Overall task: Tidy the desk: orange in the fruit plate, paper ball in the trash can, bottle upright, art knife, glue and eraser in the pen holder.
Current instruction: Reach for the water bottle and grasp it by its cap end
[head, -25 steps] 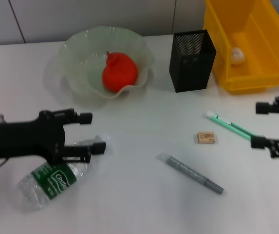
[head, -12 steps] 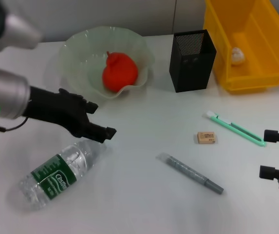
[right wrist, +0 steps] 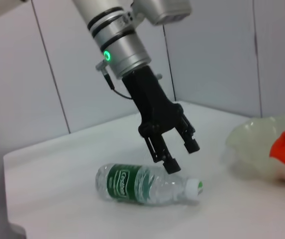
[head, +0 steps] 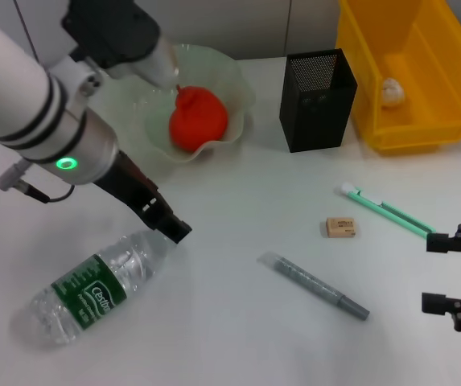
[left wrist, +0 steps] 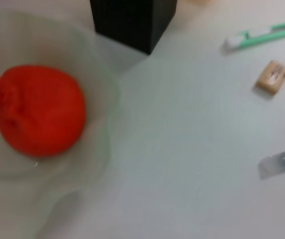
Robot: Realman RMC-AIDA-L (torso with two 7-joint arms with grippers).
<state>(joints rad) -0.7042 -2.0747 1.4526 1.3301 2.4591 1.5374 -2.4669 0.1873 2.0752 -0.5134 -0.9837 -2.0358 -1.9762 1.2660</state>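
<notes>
The clear bottle with a green label lies on its side at the front left, also seen as the bottle. My left gripper hangs open just above its cap end, fingers apart and holding nothing. The orange rests in the fruit plate. The paper ball lies in the yellow trash can. The green art knife, tan eraser and grey glue lie on the table, right of centre. My right gripper stands open at the front right, empty.
The black mesh pen holder stands between the fruit plate and the trash can. The left wrist view shows the orange, pen holder, art knife, eraser and glue.
My left arm has turned and come down, so its gripper now points down at the bottle's cap end instead of lying across the bottle. The right gripper has dropped toward the front edge.
</notes>
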